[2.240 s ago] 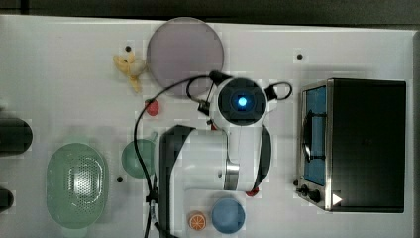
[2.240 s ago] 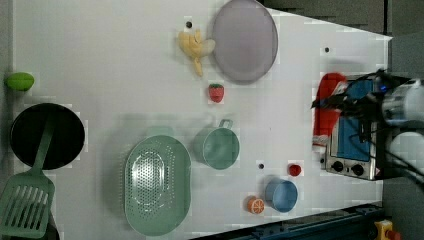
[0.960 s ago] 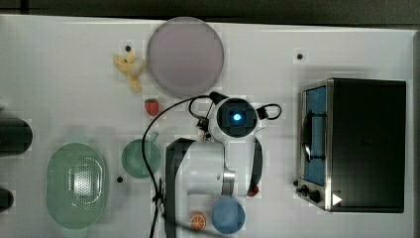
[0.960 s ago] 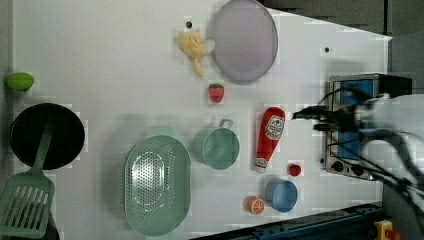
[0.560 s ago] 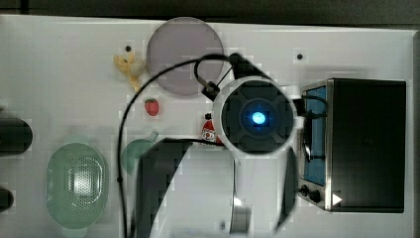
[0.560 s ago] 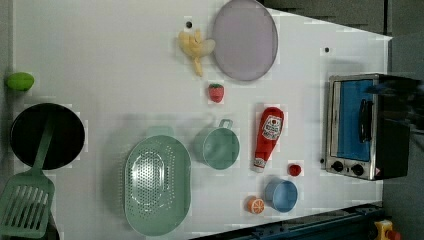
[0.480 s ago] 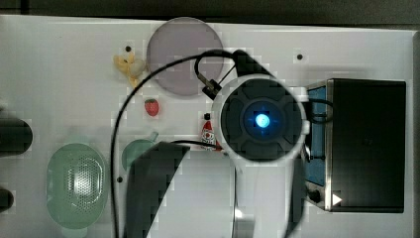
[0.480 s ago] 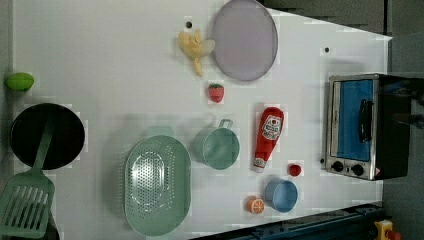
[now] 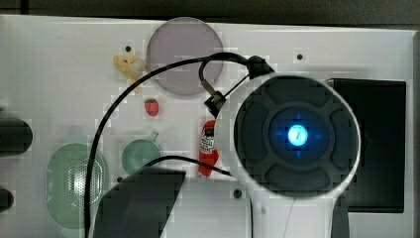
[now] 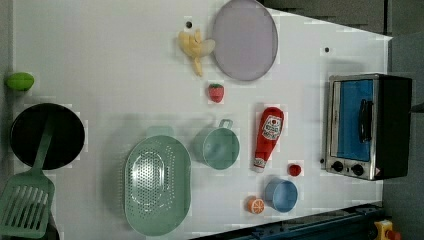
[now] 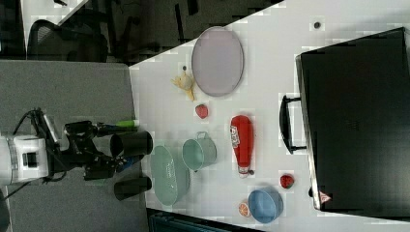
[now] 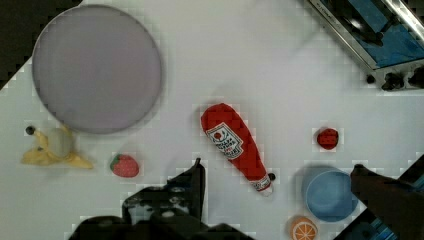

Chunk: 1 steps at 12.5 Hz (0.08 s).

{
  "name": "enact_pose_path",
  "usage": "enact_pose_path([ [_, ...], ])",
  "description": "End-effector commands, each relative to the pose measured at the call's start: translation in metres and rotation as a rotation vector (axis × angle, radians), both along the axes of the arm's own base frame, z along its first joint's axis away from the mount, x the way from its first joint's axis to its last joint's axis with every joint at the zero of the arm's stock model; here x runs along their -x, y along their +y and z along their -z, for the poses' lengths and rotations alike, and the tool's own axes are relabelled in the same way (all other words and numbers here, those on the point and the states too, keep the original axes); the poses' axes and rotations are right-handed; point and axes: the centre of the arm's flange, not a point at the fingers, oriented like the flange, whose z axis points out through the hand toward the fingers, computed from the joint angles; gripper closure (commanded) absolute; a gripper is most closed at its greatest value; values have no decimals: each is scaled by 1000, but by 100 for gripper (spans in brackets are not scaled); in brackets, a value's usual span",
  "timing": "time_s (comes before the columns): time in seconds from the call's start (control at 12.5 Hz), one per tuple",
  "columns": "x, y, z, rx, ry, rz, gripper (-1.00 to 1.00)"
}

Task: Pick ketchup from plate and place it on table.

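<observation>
The ketchup is a red squeeze bottle with a white label. It lies flat on the white table, between the green cup and the toaster oven, cap end toward the blue bowl. It also shows as the ketchup in the wrist view and, partly behind my arm, as the ketchup in the top view. The mauve-grey plate sits bare at the far edge, apart from the bottle. My gripper hangs high above the table, open, nothing between its fingers.
A toaster oven stands at the left view's right. Around the bottle are a green cup, strawberry, red ball, blue bowl and orange slice. A colander, pan, spatula and banana lie further off.
My arm has risen away from the bottle, growing large in the top view and leaving the left view. The ketchup has gone from my gripper to lying on the table.
</observation>
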Motion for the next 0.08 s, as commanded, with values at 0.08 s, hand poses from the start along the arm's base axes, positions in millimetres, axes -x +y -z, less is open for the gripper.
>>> enact_pose_path([
  [0.08,-12,2,16,-5,45,65,-100],
])
